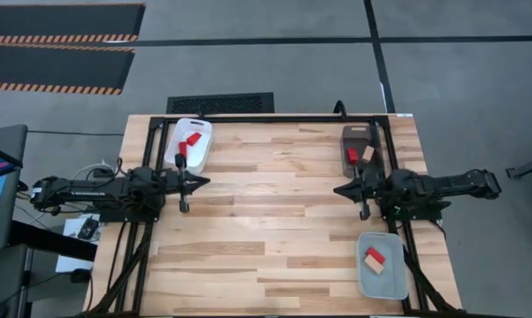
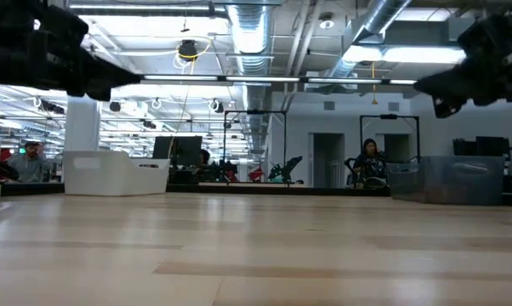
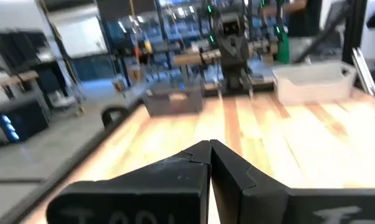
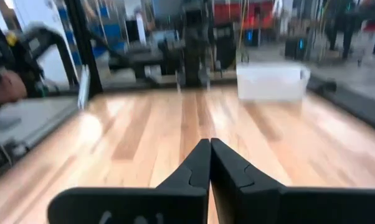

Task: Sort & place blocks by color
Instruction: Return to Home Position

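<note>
Since every block point(image 1: 193, 139) seen from above lies in a tray, red ones in the white tray point(image 1: 200, 157) just beside the left pincer point(image 1: 204, 181), mixed ones in the brown tray point(image 1: 359, 134) and grey tray point(image 1: 381, 283) flanking the right pincer point(image 1: 338, 188), homing seems in hand, needing only rest; wrist views show both pincers pressed together, empty.

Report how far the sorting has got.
Done: every visible block sits in a tray. The white tray holds only red blocks; the brown tray and grey tray each mix a red block with a wooden block. In hand: nothing; left gripper and right gripper are shut, empty. Left: perhaps unmixing those two.
</note>
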`<action>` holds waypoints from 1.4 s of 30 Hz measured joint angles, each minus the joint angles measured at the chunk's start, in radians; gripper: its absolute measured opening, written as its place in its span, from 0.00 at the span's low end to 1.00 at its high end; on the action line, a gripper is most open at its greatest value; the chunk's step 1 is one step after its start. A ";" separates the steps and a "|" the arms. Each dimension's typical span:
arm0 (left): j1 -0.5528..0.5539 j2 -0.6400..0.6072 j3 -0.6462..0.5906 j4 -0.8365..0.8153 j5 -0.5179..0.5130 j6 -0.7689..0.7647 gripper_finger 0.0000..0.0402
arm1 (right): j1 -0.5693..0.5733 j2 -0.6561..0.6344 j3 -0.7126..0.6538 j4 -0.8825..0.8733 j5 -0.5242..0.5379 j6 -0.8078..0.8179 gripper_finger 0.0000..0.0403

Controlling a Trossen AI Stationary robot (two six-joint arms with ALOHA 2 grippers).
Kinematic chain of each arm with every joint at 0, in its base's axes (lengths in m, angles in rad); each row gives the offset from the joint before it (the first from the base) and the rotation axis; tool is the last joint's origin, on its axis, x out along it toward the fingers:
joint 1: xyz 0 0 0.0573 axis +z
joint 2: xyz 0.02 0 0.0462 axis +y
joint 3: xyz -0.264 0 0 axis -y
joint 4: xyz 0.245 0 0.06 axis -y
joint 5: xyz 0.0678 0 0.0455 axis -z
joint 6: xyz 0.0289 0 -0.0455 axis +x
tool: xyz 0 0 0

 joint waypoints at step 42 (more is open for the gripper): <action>-0.001 -0.202 -0.001 -0.226 0.063 -0.040 0.00 | -0.001 0.002 -0.001 -0.041 0.001 -0.026 0.09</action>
